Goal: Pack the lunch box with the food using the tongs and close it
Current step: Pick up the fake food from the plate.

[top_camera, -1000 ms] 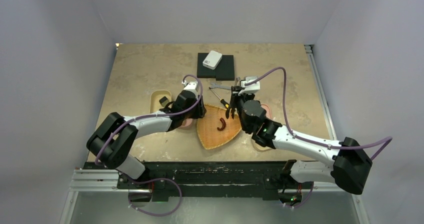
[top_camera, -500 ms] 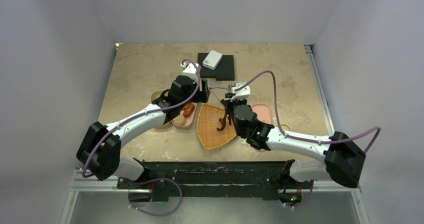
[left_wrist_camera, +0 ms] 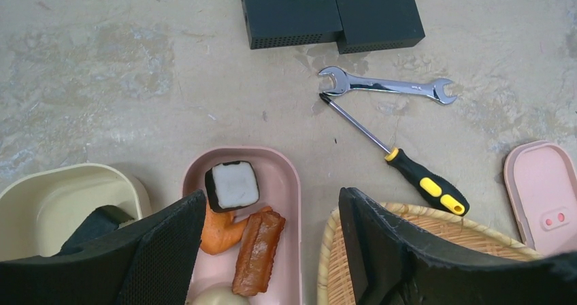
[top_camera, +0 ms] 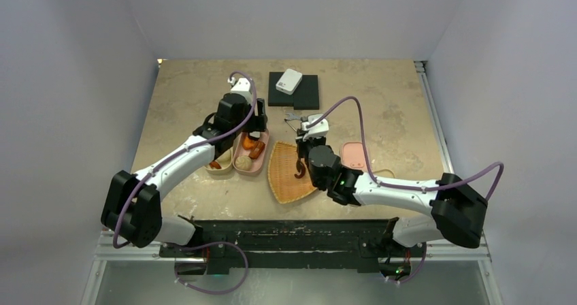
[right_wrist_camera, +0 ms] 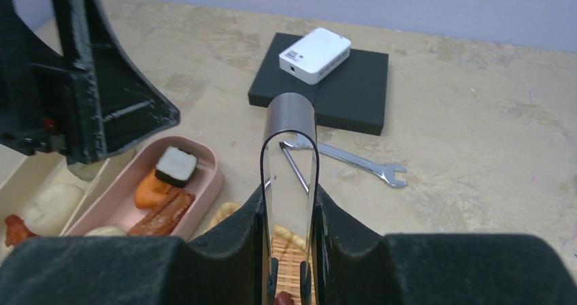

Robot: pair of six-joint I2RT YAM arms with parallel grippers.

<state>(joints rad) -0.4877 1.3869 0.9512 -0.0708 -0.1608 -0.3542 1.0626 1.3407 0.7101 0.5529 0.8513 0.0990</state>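
Note:
The lunch box is two open trays, a pink tray (top_camera: 262, 156) (left_wrist_camera: 289, 182) and a beige tray (top_camera: 216, 170) (left_wrist_camera: 41, 196). The pink tray holds a black-and-white piece (left_wrist_camera: 232, 184), an orange bit (left_wrist_camera: 218, 231), a brown strip (left_wrist_camera: 257, 252) and a bun (left_wrist_camera: 216, 297). My left gripper (top_camera: 239, 122) (left_wrist_camera: 272, 206) hangs open above the pink tray, with nothing between its fingers. My right gripper (top_camera: 305, 150) (right_wrist_camera: 290, 223) is shut on the tongs (right_wrist_camera: 290, 175) over the woven basket (top_camera: 282, 182). The tong tips point down at a dark red sausage (top_camera: 299, 171) (right_wrist_camera: 282, 298).
A pink lid (top_camera: 355, 154) (left_wrist_camera: 544, 189) lies right of the basket. A silver wrench (left_wrist_camera: 388, 86) and a yellow-and-black screwdriver (left_wrist_camera: 408, 170) lie behind the basket. Further back is a black block (top_camera: 294, 90) with a white box (top_camera: 288, 81) on top.
My left gripper has opened and drawn back and left, uncovering the pink tray. My right arm has carried the tongs left, over the sausage in the basket.

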